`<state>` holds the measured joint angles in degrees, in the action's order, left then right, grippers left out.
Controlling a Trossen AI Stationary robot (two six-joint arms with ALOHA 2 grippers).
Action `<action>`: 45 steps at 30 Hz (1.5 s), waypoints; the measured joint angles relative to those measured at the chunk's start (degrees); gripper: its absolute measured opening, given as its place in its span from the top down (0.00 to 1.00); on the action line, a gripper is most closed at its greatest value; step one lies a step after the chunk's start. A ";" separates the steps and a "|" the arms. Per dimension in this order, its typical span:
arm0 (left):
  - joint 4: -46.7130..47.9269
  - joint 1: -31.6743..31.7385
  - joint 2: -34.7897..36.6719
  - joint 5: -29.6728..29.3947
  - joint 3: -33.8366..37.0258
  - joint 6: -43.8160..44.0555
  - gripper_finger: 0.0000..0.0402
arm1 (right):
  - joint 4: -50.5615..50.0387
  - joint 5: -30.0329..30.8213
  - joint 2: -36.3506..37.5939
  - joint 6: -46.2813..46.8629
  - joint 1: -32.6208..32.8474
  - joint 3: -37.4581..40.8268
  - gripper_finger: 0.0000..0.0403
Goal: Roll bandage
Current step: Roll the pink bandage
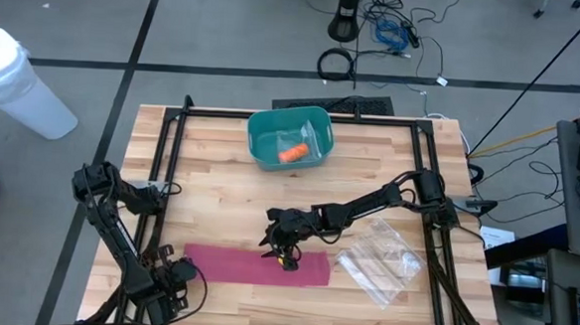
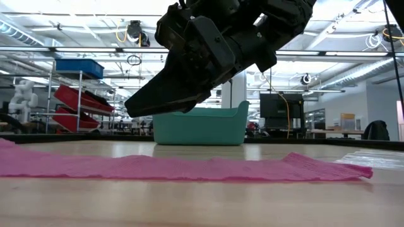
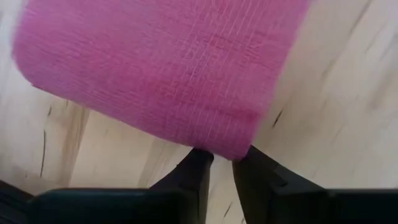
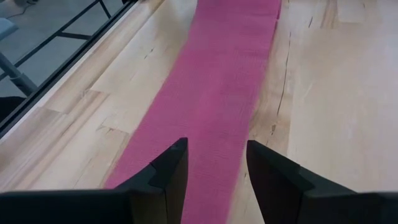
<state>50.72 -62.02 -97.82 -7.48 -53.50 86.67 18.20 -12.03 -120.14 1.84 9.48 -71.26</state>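
Bare wooden tabletop (image 1: 219, 194) lies open between the teal plastic bin (image 1: 289, 138) at the far edge and the flat pink fabric bandage strip (image 1: 235, 263) near the front. Right pincer (image 1: 283, 254), fingers apart, hangs over the strip's middle, blocking that part from above. Crumpled clear plastic bag (image 1: 379, 262) fills the front-right area. Left pincer (image 1: 177, 273) sits at the strip's left end. Black metal frame rails (image 1: 167, 146) line both sides.
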 joint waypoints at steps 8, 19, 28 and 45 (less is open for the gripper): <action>4.59 0.00 -0.42 -3.81 -0.87 -0.05 0.99 | -0.04 -0.01 0.00 0.49 0.01 0.00 0.63; 6.34 0.07 -0.37 -11.55 -0.92 -2.34 1.00 | -1.00 1.71 0.02 1.47 0.01 0.00 0.67; 5.97 2.06 -0.30 -20.81 -5.20 -32.17 1.00 | -1.09 3.01 1.48 -4.15 0.01 0.02 0.77; -5.37 13.51 0.13 -32.04 -8.89 -77.25 1.00 | -19.21 28.14 16.90 -26.03 14.44 0.00 0.71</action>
<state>45.35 -48.51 -97.69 -39.52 -62.38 9.43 -1.02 16.12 -103.24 -24.19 23.92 -71.26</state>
